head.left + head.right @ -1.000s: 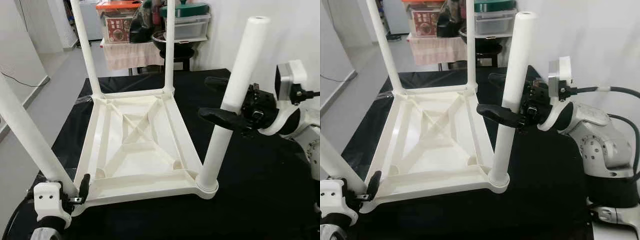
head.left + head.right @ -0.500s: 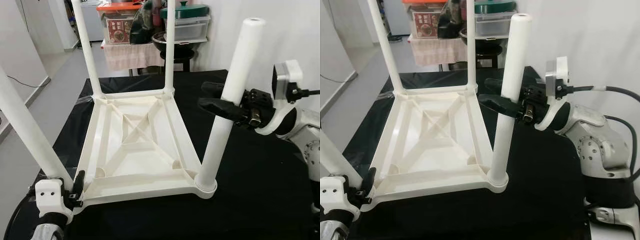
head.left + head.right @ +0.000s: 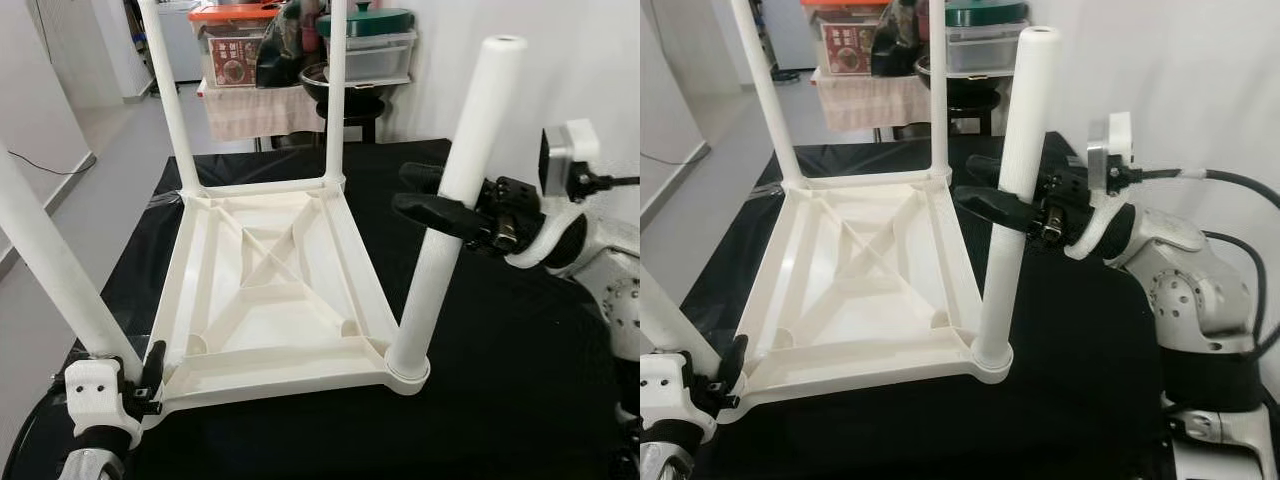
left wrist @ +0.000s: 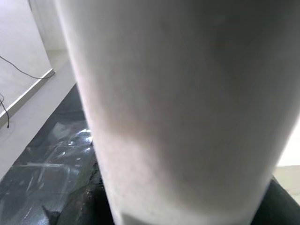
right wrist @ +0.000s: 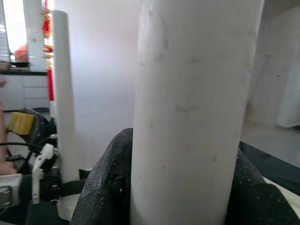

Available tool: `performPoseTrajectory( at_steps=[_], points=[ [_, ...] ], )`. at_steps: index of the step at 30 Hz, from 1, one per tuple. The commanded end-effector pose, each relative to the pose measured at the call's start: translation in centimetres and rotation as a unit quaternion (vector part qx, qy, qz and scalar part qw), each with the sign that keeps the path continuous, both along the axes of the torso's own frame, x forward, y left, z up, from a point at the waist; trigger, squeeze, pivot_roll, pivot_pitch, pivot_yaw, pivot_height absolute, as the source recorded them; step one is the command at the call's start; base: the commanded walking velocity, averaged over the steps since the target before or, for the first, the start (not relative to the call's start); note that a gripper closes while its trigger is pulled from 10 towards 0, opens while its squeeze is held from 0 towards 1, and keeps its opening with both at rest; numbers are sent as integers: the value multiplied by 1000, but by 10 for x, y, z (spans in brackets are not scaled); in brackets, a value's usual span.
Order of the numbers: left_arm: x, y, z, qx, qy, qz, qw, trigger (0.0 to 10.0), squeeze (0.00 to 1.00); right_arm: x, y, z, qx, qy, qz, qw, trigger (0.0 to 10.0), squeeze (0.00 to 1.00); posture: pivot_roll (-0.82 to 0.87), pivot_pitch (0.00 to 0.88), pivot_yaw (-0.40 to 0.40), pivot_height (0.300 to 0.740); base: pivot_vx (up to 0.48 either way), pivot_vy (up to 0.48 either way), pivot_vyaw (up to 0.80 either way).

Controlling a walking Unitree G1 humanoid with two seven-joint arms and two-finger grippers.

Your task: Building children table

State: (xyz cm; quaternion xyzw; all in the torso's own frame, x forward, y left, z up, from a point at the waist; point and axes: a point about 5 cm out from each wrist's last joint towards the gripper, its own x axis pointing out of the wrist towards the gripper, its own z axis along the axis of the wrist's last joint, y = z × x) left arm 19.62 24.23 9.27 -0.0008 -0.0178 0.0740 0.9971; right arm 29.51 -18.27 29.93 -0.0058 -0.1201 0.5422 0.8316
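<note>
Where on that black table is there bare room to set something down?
The black cloth lies bare beside the upturned table top, below the right pincer, and along the near edge. It is crowded at the near corner legs: the right pincer grips one leg, the left pincer the other.

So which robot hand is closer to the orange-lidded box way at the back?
Right. The right hand grips the near right white plastic leg partway up, nearer the orange-lidded box. The left hand holds the near left leg at its base, farthest away.
</note>
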Motion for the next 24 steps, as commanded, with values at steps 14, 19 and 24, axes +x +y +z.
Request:
performPoseTrajectory(
  at_steps=[14, 19, 24],
  points=[
    [32, 34, 186, 146, -240, -63, 958, 0, 0, 62, -44, -61, 37, 183, -428, 884, 0, 0, -39, 0, 35, 740, 0, 0, 0],
    [54, 7, 320, 271, -347, -191, 878, 0, 0, 41, 13, -149, 3, 350, -443, 825, 0, 0, -9, 0, 82, 740, 0, 0, 0],
    [62, -17, 350, 281, -366, -242, 854, 0, 0, 32, 41, -176, 0, 423, -430, 798, 0, 0, -7, 0, 98, 740, 0, 0, 0]
  ],
)
